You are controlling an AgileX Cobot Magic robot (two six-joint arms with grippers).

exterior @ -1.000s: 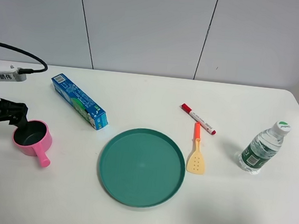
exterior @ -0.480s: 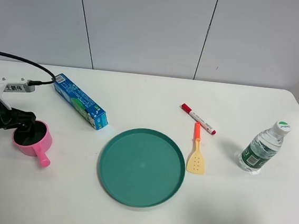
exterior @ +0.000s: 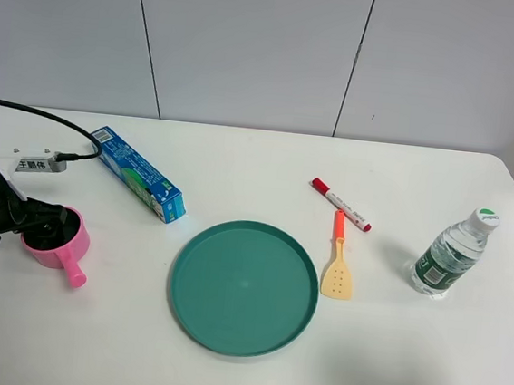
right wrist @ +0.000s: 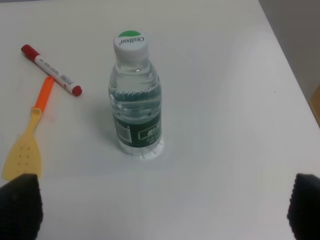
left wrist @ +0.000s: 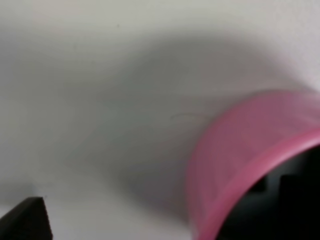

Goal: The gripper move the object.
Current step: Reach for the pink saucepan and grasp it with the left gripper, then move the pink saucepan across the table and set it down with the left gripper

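Note:
The pink toy saucepan [exterior: 56, 239] stands at the table's left, its short handle pointing toward the front. Its dark inside is partly hidden by my left gripper [exterior: 36, 219], which reaches down over its left rim. In the left wrist view the pink wall [left wrist: 240, 150] fills the lower right, blurred. One black finger [left wrist: 25, 220] is outside the wall and the other is inside the pan, so the jaws straddle the rim with a wide gap. My right gripper [right wrist: 160, 210] is open and empty, hovering over the table's right side; it is out of the high view.
A teal round plate [exterior: 193, 305] lies at the middle front. A blue box [exterior: 137, 174] lies behind the pan. A red marker [exterior: 340, 204], a yellow spatula with an orange handle [exterior: 337, 271] and a water bottle [exterior: 452, 252] are to the right.
My left arm has shifted and sunk lower over the pan's left rim, its white labelled box moving right. The pan has not moved.

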